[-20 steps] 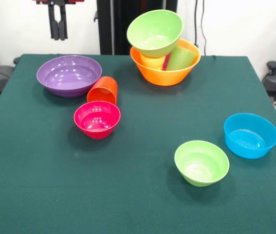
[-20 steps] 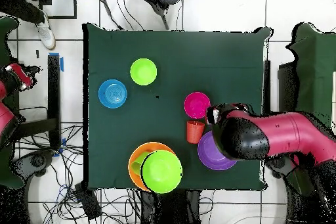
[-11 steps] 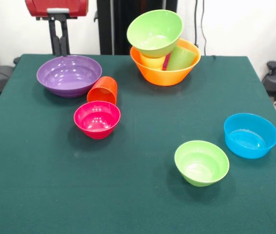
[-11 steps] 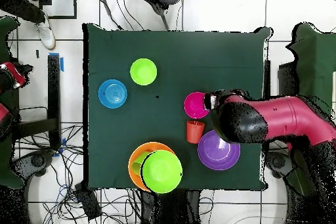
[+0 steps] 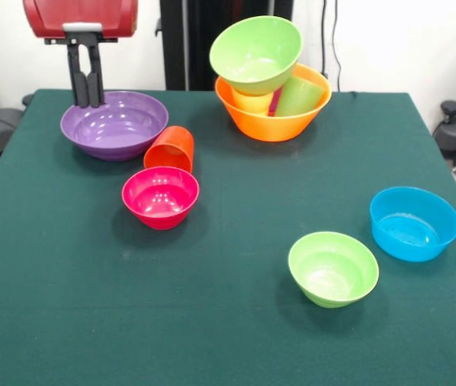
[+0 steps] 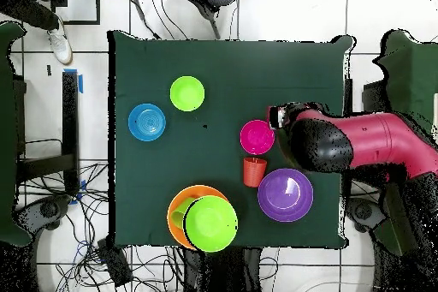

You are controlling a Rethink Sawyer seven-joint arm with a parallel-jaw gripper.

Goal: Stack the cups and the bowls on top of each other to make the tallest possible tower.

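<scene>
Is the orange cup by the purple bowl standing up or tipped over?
Tipped: the orange cup lies on its side, leaning against the purple bowl.

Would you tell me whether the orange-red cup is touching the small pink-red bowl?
Cannot tell. In the front view the orange-red cup sits right behind the pink-red bowl with overlapping outlines; the overhead view shows them very close, no plain gap or contact.

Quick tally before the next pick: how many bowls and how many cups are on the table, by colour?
Bowls: 6 (orange, purple, large green, small green, pink-red, blue)
Cups: 4 (orange-red, yellow, light green, magenta, barely visible)
Total: 10
</scene>
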